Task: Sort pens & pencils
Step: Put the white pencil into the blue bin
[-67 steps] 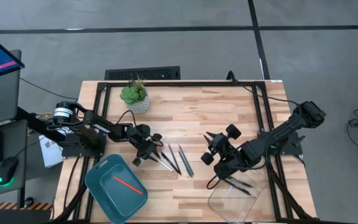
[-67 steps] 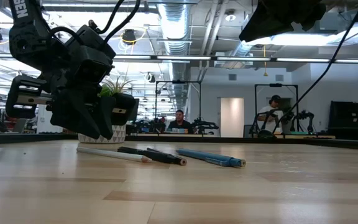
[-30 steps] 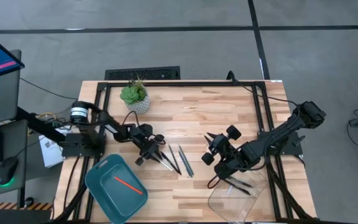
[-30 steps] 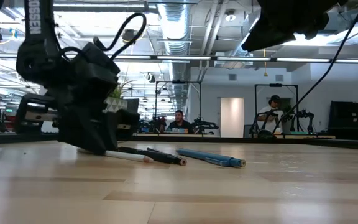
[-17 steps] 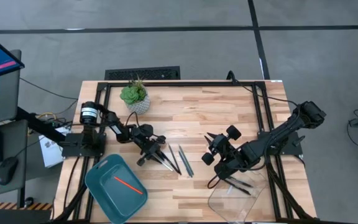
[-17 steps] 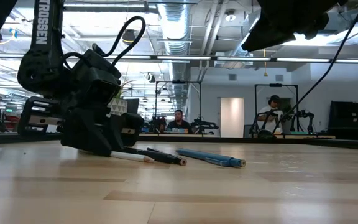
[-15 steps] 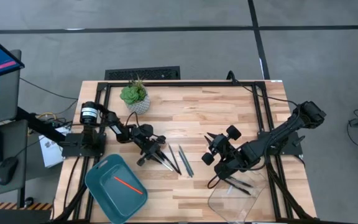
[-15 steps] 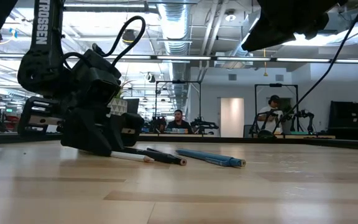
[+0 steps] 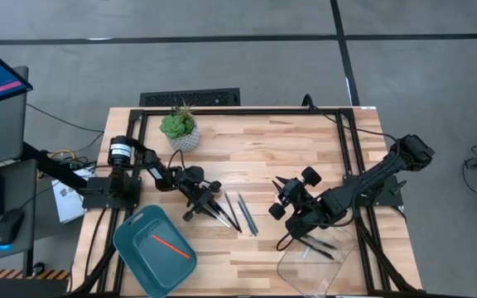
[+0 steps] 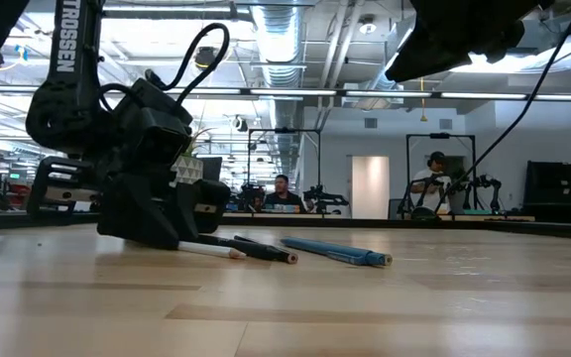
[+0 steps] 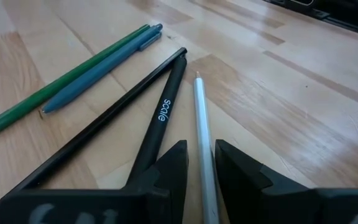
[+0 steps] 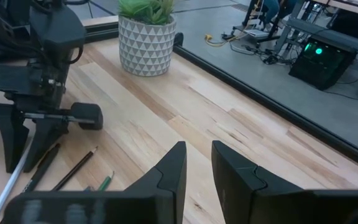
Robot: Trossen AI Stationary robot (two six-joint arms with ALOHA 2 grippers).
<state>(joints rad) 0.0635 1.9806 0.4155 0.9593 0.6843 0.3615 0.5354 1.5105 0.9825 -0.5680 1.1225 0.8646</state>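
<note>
Several slim sticks lie flat on the wooden table's middle: a white one (image 11: 201,118), a black pen (image 11: 163,115), a thin black stick (image 11: 117,109), a teal-blue pen (image 11: 101,78) and a green pencil (image 11: 67,78). My left gripper (image 11: 201,155) is down at the table (image 10: 167,233), open by a narrow gap, one finger on each side of the white stick's near end. My right gripper (image 9: 277,199) hangs open above the table, right of the sticks, nothing between its fingers (image 12: 197,158). An orange-red pencil (image 9: 170,246) lies in the blue tray (image 9: 135,240). My left gripper comes slanting down from the table's left, its fingers (image 11: 173,168) along the white stick's near end (image 11: 204,146). Whether they touch the stick, I cannot tell. The stick lies flat on the table.
A potted plant (image 9: 178,128) stands at the far left. A clear container (image 9: 338,263) at the near right holds black pens (image 9: 320,244). Bare wood lies between the sticks and my right gripper. People sit in the room far beyond the table.
My left gripper has sunk from just above the table down over the white stick's near end, tipping a little more downward, while its arm has leaned toward the middle. The sticks lie as before.
</note>
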